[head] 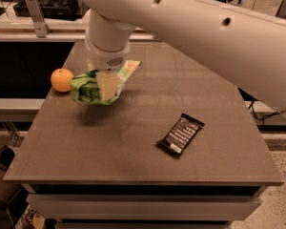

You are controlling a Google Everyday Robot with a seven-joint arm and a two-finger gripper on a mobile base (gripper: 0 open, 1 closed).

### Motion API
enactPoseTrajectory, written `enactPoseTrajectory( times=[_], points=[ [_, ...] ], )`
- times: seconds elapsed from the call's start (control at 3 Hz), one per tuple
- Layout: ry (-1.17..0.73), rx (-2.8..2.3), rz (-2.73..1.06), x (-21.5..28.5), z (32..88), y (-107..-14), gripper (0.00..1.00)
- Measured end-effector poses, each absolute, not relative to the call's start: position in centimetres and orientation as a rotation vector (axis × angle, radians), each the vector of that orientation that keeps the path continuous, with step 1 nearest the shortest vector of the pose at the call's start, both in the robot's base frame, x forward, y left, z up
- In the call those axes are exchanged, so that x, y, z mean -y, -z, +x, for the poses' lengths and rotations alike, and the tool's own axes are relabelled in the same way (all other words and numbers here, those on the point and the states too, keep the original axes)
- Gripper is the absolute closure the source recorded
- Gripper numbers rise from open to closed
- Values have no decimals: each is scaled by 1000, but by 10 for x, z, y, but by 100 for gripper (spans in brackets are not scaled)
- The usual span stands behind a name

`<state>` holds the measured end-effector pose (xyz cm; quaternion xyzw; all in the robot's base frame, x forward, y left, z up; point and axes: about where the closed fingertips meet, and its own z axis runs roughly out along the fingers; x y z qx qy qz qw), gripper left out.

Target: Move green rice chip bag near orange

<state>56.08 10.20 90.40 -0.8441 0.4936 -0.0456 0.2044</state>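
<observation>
The green rice chip bag point(87, 88) is glossy green with a pale tan corner toward the right. My gripper point(106, 84) is shut on it and holds it a little above the table, casting a shadow below. The orange point(62, 79) sits on the table at the left edge, just left of the bag and nearly touching it in the view. My white arm comes down from the upper right and hides the bag's top.
A flat black candy bar wrapper point(180, 134) lies right of centre on the brown table point(133, 161). The table's left edge is close beside the orange. Shelving and a metal bracket point(36, 13) stand behind the table.
</observation>
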Motion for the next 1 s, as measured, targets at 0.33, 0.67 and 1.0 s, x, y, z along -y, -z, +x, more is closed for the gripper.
enactPoseTrajectory(
  times=[0.33, 0.67, 1.0],
  points=[
    [128, -1372, -2357, -104, 560, -904, 83],
    [129, -1369, -2359, -105, 559, -904, 59],
    [130, -1368, -2360, -105, 559, -904, 36]
  ],
)
